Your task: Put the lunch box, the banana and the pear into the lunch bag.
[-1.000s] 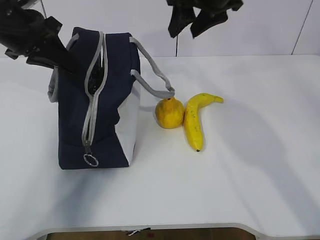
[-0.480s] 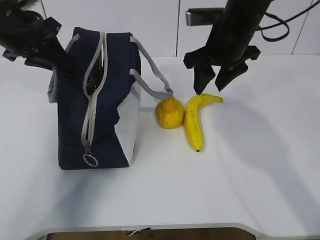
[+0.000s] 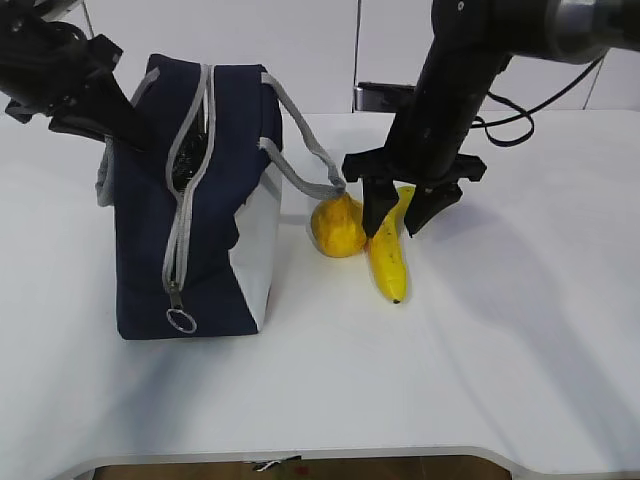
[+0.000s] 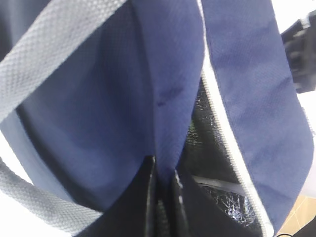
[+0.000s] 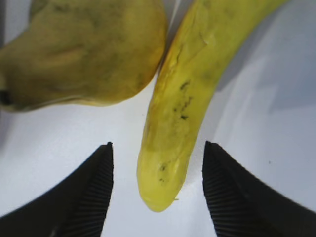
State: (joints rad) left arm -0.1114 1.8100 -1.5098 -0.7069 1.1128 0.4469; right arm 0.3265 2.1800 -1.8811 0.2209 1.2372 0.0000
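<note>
Far left, the left claw [image 3: 118, 128] is pressed shut on the top edge of the lunch bag [image 3: 150, 250], pinching the blue cloth next to the zip opening; in the left wrist view its black fingers [image 4: 143, 197] squeeze a fold of fabric, w/ shiny dark lining showing inside the gap. The bag stands upright on the white table [image 3: 500, 350], zip part open at the top, ring pull [image 3: 181, 320] hanging low near the bottom. One grey handle [image 3: 310, 155] droops down to the right & its end touches the pear [image 3: 337, 226], so it's a bit in the way there. The pear sits just beside the bag. The banana [image 3: 387, 255] lies touching the pear on its right side. The right claw [image 3: 398, 210] is spread wide, one finger each side of the banana, not squeezing it. Lunch box: can't see it.
</note>
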